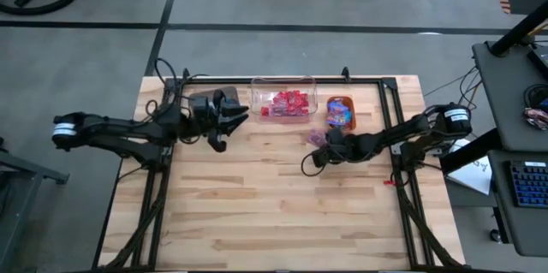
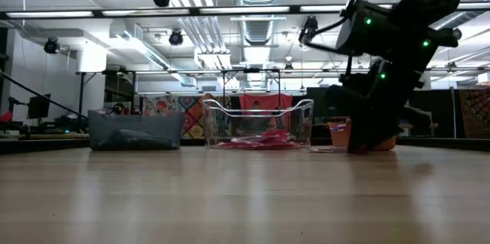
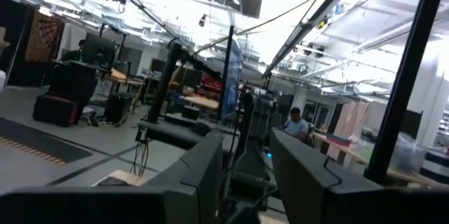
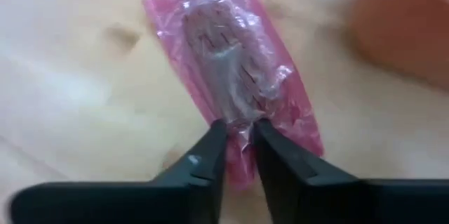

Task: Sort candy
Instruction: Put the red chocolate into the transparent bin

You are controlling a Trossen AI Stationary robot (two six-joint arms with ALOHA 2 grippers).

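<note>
Right gripper (image 4: 238,136) is pinched down on a pink candy (image 4: 235,62). My right wrist cam shows the two fingers (image 4: 203,164) nearly together with only the wrapper edge between them, candy lying flat on the table (image 1: 274,204) just beside the orange bin (image 4: 403,20).

From the high view that gripper (image 1: 324,149) sits just in front of the orange bin (image 1: 341,112), which has blue and pink candy in it. I can't make out the grip from there. The clear bin (image 1: 283,102), next to the orange bin, holds the red candy (image 1: 287,102).

Low view: right arm blocks most of the orange bin (image 2: 337,133). Pinched candy not visible.

Left gripper (image 1: 224,121) hovers on the far side of the clear bin from the orange one, over the grey bin (image 2: 135,129). Left wrist cam shows its fingers (image 3: 203,175) apart, holding nothing, pointed at the room.
</note>
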